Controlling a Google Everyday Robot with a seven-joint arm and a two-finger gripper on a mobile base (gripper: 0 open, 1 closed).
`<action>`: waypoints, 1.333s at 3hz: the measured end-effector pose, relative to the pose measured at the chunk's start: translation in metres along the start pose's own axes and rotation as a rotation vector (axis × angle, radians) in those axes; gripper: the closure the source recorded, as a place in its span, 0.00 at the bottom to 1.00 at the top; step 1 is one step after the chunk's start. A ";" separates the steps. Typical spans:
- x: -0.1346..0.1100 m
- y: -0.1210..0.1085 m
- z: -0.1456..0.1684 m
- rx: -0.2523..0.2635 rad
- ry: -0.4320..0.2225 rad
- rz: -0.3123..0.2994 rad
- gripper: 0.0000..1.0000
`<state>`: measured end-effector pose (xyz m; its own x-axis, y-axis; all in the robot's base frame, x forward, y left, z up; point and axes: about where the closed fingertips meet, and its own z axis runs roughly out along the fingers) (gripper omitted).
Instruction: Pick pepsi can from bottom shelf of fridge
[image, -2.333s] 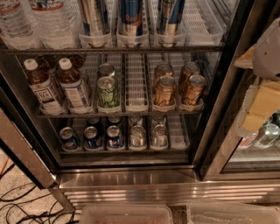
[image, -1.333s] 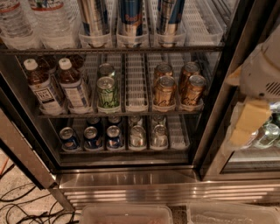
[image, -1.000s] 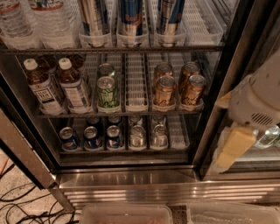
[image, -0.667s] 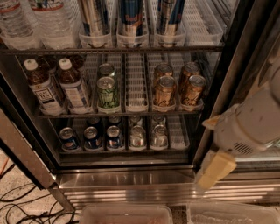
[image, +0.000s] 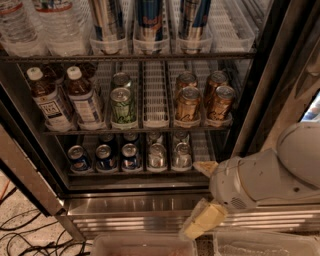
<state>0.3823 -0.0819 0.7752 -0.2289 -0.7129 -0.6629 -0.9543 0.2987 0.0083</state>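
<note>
Gripper (image: 193, 198) low at right, in front of the fridge's (image: 135, 206) steel base and outside the opening. Fingers spread wide, nothing between them: the upper tip sits by the right front corner of the bottom shelf (image: 201, 144), the lower tip hangs just above a clear bin (image: 142, 245) on the floor. The white arm (image: 265, 177) runs off to the right.

Bottom shelf, front row: three short dark-blue cans at left, two silver cans (image: 156, 156) to their right. The closest pepsi can (image: 130, 156) stands upright in the third lane from the left, apart from the gripper, with both silver cans between.

Shelf above: two tea bottles (image: 47, 97), green cans (image: 122, 102), gold cans (image: 187, 102). Top shelf: water bottles (image: 15, 25), tall slim cans (image: 149, 20). Cables (image: 20, 235) on the floor at lower left.
</note>
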 end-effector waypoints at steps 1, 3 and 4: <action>-0.031 0.005 0.036 -0.124 -0.217 -0.003 0.00; -0.016 0.013 0.053 -0.118 -0.298 0.052 0.00; -0.011 0.012 0.063 -0.003 -0.401 0.064 0.00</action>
<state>0.3858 -0.0308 0.7358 -0.1956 -0.3884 -0.9005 -0.9413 0.3321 0.0612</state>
